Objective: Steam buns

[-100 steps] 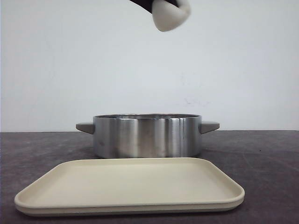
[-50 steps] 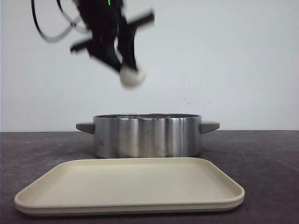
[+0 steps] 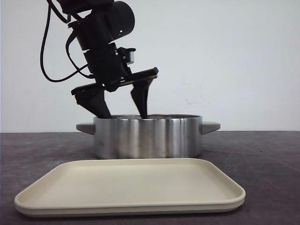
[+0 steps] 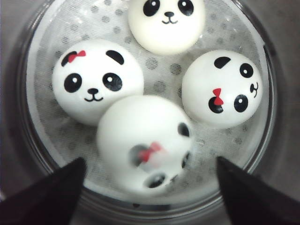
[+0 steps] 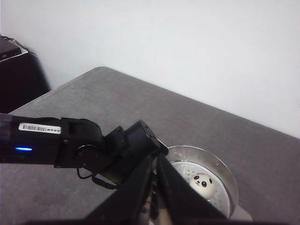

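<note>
- Four buns (image 4: 143, 140) sitting inside the steel pot (image 3: 147, 136), on a perforated white liner (image 4: 164, 75), packed close and touching or nearly so.
- Nearest one tipped over, face pointing sideways-down, a bit blurred, so probably not settled yet.
- Left gripper (image 3: 123, 107) spread wide over the pot, fingertips dipped just past the rim, holding nothing; bun lying loose between the jaws in the wrist view.
- Right gripper (image 5: 154, 187) parked high up and looking down at the pot; fingers close together, nothing visible between them, probably closed but hard to call.
- Cream tray (image 3: 131, 185) in front of the pot with nothing on it.
- Guessing light and squishy, smooth-skinned, easy to dent; best grabbed gently across the widest part of the dome, from the sides.
- Writing-wise: only a white barcode sticker (image 5: 40, 127) on the left arm, too small to read. No brand visible on pot or tray.
</note>
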### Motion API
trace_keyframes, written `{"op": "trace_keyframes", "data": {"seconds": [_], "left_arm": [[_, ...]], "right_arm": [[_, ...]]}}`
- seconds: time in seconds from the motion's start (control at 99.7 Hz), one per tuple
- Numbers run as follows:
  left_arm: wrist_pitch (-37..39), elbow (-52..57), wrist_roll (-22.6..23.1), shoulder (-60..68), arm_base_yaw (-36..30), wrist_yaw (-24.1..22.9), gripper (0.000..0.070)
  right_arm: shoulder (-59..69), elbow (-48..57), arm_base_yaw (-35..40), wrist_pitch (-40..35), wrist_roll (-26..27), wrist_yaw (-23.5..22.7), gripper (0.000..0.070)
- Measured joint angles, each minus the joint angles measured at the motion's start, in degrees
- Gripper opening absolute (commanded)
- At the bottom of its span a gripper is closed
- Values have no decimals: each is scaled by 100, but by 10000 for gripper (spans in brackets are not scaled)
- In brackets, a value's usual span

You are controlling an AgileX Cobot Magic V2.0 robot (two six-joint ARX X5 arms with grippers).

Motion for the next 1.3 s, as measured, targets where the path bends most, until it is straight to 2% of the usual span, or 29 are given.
{"op": "trace_keyframes", "data": {"seconds": [0.211,0.361,0.502,0.652,0.702,0.782,0.903,1.043,1.144,1.304], "left_arm": [[-702,680,4,-37,0,-22,589],[-699,723,7,-706,-20,-219,571],[-608,750,162,-2015,-133,-507,414],[-723,796,350,-3294,-214,-708,246],[-890,796,369,-3628,-214,-737,167],[-1141,758,411,-4118,-216,-789,0],[-1458,516,437,-4907,-223,-804,0],[-1572,22,450,-5753,-223,-946,0],[-1626,-216,470,-6146,-223,-962,0],[-1729,-291,472,-6183,-223,-964,0]], "right_arm": [[0,0,0,-122,-2,17,7],[-4,-48,0,-267,-63,393,7],[-42,-433,0,-317,-105,752,8],[-76,-1196,0,105,-111,765,8],[-109,-1539,0,433,-111,741,8],[-162,-2149,37,1082,-111,737,8],[-175,-3049,195,2258,-111,719,8],[-160,-3683,275,3381,-111,433,8],[-164,-3681,284,3842,-111,289,8],[-179,-3674,297,3840,-111,284,8]]}}
